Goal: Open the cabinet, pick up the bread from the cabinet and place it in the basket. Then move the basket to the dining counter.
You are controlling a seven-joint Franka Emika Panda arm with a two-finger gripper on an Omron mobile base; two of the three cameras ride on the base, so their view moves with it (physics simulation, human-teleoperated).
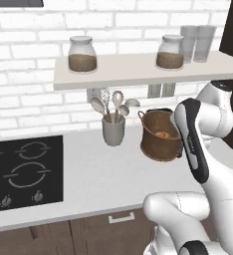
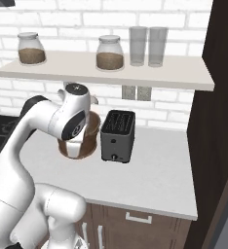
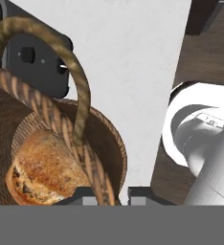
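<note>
The brown woven basket (image 1: 158, 142) stands on the pale worktop next to the toaster, and also shows in the right base view (image 2: 89, 140). The golden-brown bread (image 3: 42, 167) lies inside it, seen as a small patch (image 1: 162, 134) from the left base view. My gripper (image 3: 115, 192) is at the basket's rim (image 3: 111, 143), just below one loop handle (image 3: 61, 48). Its fingers straddle the rim wall and are nearly together on it. The dining counter is out of view.
A black toaster (image 2: 117, 135) stands just right of the basket. A grey utensil cup (image 1: 113, 130) stands to its left, and the black hob (image 1: 24, 172) is further left. A shelf (image 1: 138, 72) with jars and glasses hangs overhead. A tall dark cabinet (image 2: 218, 121) bounds the right side.
</note>
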